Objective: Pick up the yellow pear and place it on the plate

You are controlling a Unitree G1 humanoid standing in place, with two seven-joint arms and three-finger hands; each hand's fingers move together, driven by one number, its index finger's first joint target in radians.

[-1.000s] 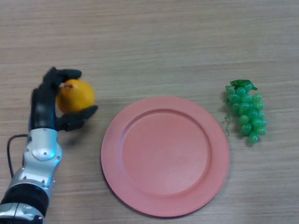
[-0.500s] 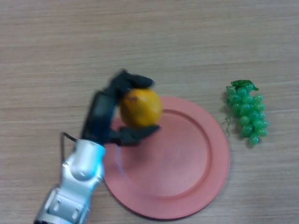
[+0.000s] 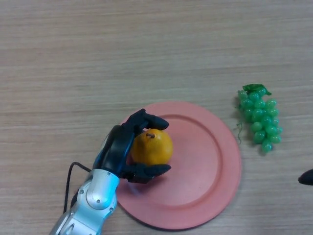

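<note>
Head view count: one yellow pear (image 3: 152, 147), one pink plate (image 3: 205, 161), one bunch of green grapes (image 3: 259, 117).
Plate: pear over its left part.
Left hand (image 3: 122, 149): fingers curled round pear.
Right hand (image 3: 306, 177): fingers cannot tell.

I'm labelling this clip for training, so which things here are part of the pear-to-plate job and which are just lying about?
Part of the job:
- round yellow-orange pear, over the plate's left part
- round pink plate
- black left hand, curled round the pear

Just lying about:
- bunch of green plastic grapes, on the wooden table right of the plate
- right hand, only a dark tip at the right edge
</note>
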